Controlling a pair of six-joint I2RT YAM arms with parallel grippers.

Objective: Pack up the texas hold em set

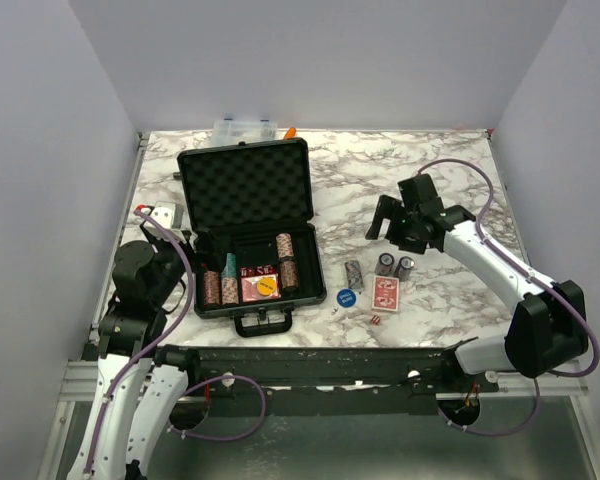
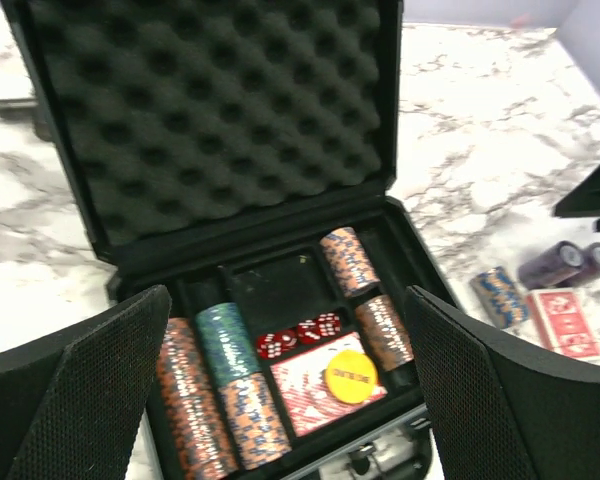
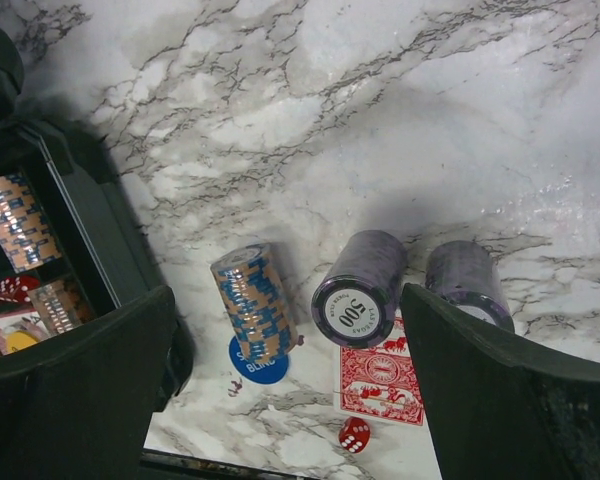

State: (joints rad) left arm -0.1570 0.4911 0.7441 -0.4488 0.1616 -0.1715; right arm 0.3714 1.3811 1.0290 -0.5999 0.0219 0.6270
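While both claws stood released, set: part in the case, part loose on the table to its right.
Left claw (image 2: 285,300): jaws wide apart, empty, at the near left, facing the case.
Handle (image 1: 261,320): on the case's near wall; rigid; judged the sound hold once the lid was shut.
Case (image 1: 317,265): black, hard, lying open; likely heavy with chips.
Packed chips (image 2: 225,345): stacks seated in foam slots.
Packed deck (image 2: 310,395): red-backed, a yellow disc (image 2: 351,376) on it, packed dice (image 2: 300,335) just behind.
Loose dice (image 1: 377,319): tiny, hard, apt to roll; needed a square pinch.
Button (image 3: 255,365): blue, flat, just beside the striped stack's near end; thin and slick, best taken by the rim.
Loose deck (image 3: 378,385): flat, low; to be gripped across its long edges.
Striped stack (image 3: 255,300): on its side; dense discs shrink-wrapped into a firm roll, likely to hold together when squeezed across its sides.
Purple stacks (image 3: 358,290): two, side by side, just beyond the loose deck; same handling.
Right claw (image 3: 288,300): jaws wide, empty, over the loose pieces.
Lid (image 1: 245,185): foam-lined, raised on the far side.
Organizer (image 1: 245,127): clear, at the far edge.
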